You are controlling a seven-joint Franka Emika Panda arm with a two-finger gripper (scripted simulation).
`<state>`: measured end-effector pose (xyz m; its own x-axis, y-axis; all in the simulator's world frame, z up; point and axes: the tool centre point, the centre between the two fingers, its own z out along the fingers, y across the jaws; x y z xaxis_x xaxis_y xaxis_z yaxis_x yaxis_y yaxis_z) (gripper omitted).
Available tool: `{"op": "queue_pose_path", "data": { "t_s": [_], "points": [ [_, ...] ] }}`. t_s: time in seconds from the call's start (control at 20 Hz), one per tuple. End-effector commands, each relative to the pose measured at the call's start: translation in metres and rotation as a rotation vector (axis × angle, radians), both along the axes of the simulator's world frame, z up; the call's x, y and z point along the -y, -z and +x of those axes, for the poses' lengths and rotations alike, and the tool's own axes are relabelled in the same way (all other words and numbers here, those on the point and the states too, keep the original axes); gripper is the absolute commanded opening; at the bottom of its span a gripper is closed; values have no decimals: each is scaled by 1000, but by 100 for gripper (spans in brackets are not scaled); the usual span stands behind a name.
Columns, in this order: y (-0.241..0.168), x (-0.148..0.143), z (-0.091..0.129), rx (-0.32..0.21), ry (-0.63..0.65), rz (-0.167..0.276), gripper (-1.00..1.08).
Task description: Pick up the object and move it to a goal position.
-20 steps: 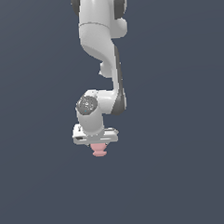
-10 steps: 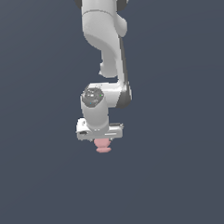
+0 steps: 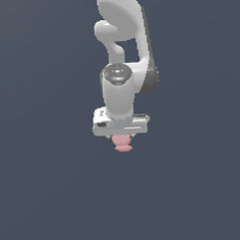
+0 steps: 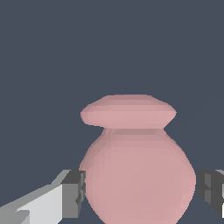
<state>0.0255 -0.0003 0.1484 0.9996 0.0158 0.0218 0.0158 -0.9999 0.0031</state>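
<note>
The pink rounded lump (image 3: 123, 143) hangs just under my white gripper (image 3: 122, 137) in the exterior view, only its lower part and flared cap showing. In the wrist view the lump (image 4: 135, 166) fills the space between my two dark finger pads (image 4: 74, 192), with its flared cap pointing away from the hand. The pads press on its ball-like middle from both sides. The gripper is shut on the lump and holds it in the air.
The white arm (image 3: 122, 52) rises from the gripper to the top of the exterior view. All around is plain dark grey-blue ground (image 3: 46, 195) with no other objects.
The arm has carried the gripper and the pink lump a little toward the exterior view's right and slightly up. The grip on the lump has held.
</note>
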Motion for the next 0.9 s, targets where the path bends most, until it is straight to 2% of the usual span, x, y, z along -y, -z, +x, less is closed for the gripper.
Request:
{"op": "queue_pose_path", "data": {
  "t_s": [0.0,0.85],
  "points": [
    [-26,-18,-5,-1,0,0,-100],
    [-200,-135,-30,-13,1,-1,-100]
  ]
}}
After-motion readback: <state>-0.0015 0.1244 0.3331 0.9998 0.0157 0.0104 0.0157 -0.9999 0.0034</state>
